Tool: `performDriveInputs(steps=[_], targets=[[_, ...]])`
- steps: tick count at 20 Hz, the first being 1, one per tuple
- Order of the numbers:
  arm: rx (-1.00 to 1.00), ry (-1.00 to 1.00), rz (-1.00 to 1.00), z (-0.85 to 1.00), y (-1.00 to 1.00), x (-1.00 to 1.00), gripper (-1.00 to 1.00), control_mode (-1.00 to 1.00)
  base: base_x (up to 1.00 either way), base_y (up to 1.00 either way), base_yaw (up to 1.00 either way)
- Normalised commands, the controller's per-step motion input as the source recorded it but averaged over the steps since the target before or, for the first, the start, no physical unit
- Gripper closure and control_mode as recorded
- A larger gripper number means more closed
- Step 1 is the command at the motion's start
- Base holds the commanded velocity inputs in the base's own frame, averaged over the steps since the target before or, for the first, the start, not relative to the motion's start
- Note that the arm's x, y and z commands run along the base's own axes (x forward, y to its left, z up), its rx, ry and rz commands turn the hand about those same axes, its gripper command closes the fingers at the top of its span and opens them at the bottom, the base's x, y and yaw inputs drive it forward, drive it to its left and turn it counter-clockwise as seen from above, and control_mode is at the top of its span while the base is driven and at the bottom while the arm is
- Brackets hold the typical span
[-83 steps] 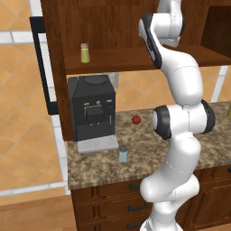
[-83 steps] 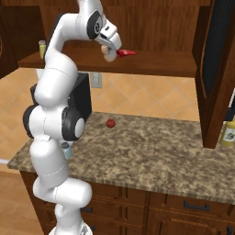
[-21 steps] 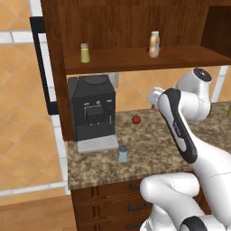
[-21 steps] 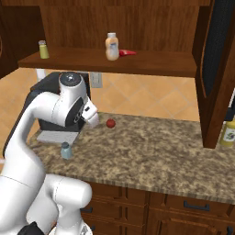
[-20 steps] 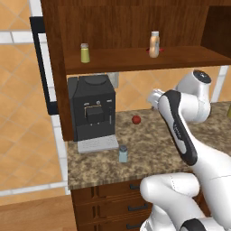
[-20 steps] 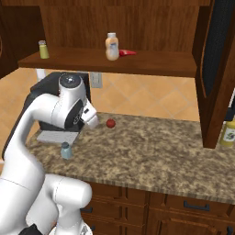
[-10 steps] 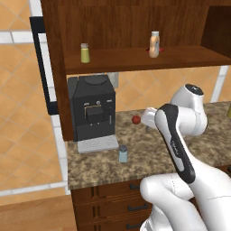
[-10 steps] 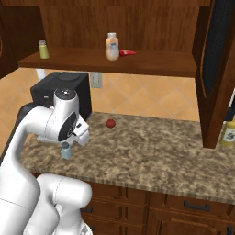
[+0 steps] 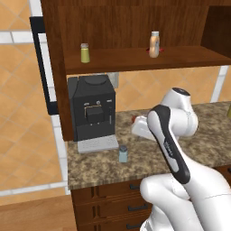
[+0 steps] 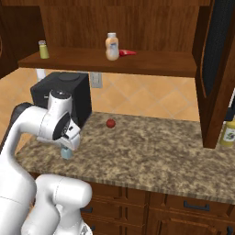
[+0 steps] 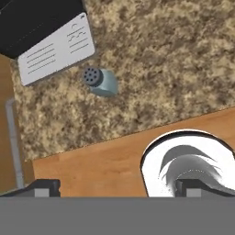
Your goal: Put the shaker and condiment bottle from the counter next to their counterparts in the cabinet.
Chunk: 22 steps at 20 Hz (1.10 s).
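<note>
So half the job looks done. The condiment bottle [image 9: 154, 43] stands up on the shelf of the cabinet [image 9: 135, 61], just beside the flat red thing [image 10: 127, 53], so that one seems put away.

The shaker [image 9: 122, 154] is not put away yet. It stands on the counter [image 10: 151, 151], near the front edge, just in front of the grey tray [image 11: 56, 49] of the black coffee machine [image 9: 92, 108]. From above I can see the little holes in its cap. Its partner, the yellow-green shaker [image 9: 84, 53], waits at the far left end of the shelf, well apart from the bottle.

The gripper [image 10: 72, 140] hangs well above the counter, off to the side of the blue shaker. It holds nothing, and its two dark tips sit wide apart at the bottom of the hand view.

A small red ball [image 10: 110, 123] lies farther back on the counter.

I think what is left is to grab the blue shaker, lift it and set it by the yellow-green one.
</note>
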Motion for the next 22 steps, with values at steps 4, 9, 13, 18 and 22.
performDriveInputs(steps=[4, 9, 13, 18, 22], targets=[[-0.09, 0.07, 0.14, 0.0, 0.6, 0.32, -1.0, -1.0, 0.0, 0.0, 0.0], [-0.17, -0.02, 0.07, 0.01, 0.32, 0.44, -1.0, -1.0, 0.0, 0.0, 0.0], [-0.19, -0.12, 0.02, 0.0, 0.08, 0.28, -1.0, -1.0, 0.0, 0.0, 0.0], [-0.06, -0.01, 0.01, 0.0, 0.03, 0.37, -1.0, -1.0, 0.0, 0.0, 0.0], [0.0, 0.0, 0.02, -0.05, 0.08, 0.21, -1.0, -1.0, 0.0, 0.0, 0.0]])
